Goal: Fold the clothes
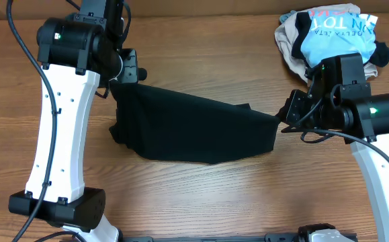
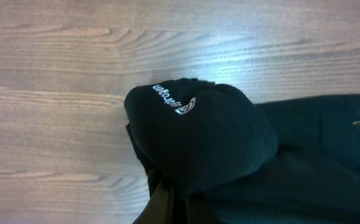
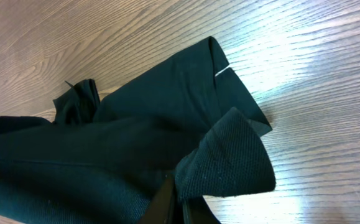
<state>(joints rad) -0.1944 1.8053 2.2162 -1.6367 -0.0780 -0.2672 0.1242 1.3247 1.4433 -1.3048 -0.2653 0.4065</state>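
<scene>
My left tool point(image 1: 123, 75) clenched on black garment point(image 1: 194, 131), gripping its upper-left corner, frame upper left. My right tool point(image 1: 285, 119) clamped on garment's right end, frame centre right. Garment spread between both tools across worktop point(image 1: 201, 195), slanting down to right. Left wrist view: fabric bunched over tool, white logo point(image 2: 178, 103) facing up. Light blue shirt point(image 1: 335, 37) heaped upper right, apart from garment.

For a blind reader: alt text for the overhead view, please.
A black garment is stretched over a wooden table, with the left gripper and right gripper each shut on one end. A light blue shirt and beige garment lie piled at top right.
</scene>
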